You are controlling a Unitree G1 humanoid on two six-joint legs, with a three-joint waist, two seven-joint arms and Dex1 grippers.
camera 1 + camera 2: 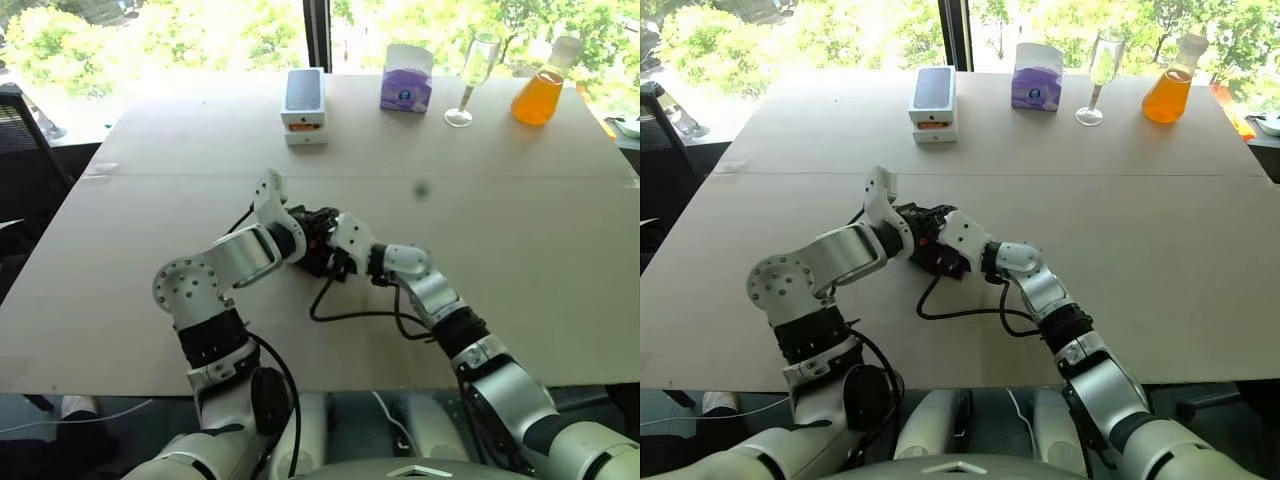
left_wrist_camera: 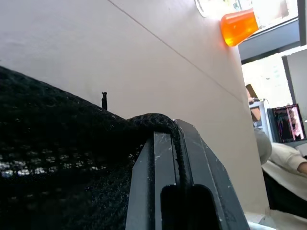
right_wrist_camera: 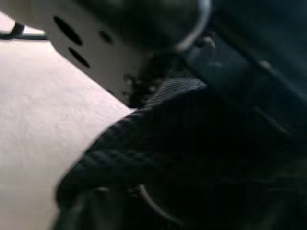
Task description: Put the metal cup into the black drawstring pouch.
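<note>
**Holding the pouch mouth with the left hand at mid-bench**

Gripping the black drawstring pouch (image 1: 318, 250) at its rim, my left hand (image 2: 177, 158) is fully closed on the fabric, cord pinched between its fingers. My right hand (image 1: 335, 255) meets the pouch from the opposite side, pointing toward my left; whether its fingers are spread I cannot tell. The metal cup is hidden; a curved glint inside the dark fabric in the right wrist view may be its rim. I judge the cup sits at or within the mouth, nearest my right hand, both hands touching the pouch on the bench (image 1: 520, 250).
</note>
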